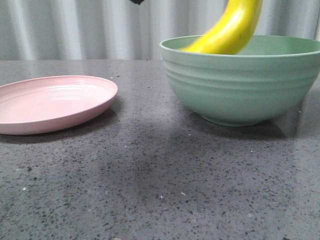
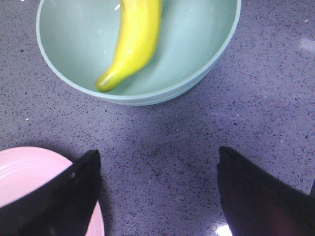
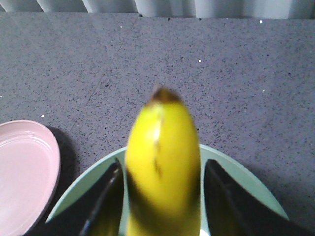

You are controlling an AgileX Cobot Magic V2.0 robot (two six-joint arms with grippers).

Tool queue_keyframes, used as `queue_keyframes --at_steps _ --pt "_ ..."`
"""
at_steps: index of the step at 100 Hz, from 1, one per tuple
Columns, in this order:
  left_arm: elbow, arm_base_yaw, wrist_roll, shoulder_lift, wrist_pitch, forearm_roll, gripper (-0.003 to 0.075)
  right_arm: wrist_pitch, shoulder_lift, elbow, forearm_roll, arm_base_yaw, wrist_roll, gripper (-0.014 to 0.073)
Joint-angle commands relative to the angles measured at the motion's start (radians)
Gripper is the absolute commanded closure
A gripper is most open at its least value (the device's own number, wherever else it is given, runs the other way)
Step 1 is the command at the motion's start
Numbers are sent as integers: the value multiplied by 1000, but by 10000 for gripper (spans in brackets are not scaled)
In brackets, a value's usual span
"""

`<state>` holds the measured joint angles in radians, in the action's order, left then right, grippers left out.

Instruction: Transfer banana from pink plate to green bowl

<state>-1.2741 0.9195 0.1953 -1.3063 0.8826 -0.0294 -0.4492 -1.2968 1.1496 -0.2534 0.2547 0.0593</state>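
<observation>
The yellow banana hangs steeply over the pale green bowl, its lower end inside the rim and its upper end out of the front view's top. It is blurred in every view. In the right wrist view the banana stands between the fingers of my right gripper, with a thin gap on each side, above the bowl. My left gripper is open and empty over the table between the pink plate and the bowl. The pink plate is empty.
The dark speckled stone table runs to a corrugated grey wall at the back. A small dark part shows at the top edge of the front view. The plate and the bowl stand about a hand's width apart.
</observation>
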Motion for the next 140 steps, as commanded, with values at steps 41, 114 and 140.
queue_keyframes --at_steps 41,114,140 --pt "-35 5 -7 32 -52 -5 361 -6 36 30 29 -7 11 329" --pt "167 5 -96 269 -254 -1 741 -47 526 -249 147 -7 11 657" --pt "466 5 -134 541 -522 -5 741 28 822 -528 147 -7 11 657"
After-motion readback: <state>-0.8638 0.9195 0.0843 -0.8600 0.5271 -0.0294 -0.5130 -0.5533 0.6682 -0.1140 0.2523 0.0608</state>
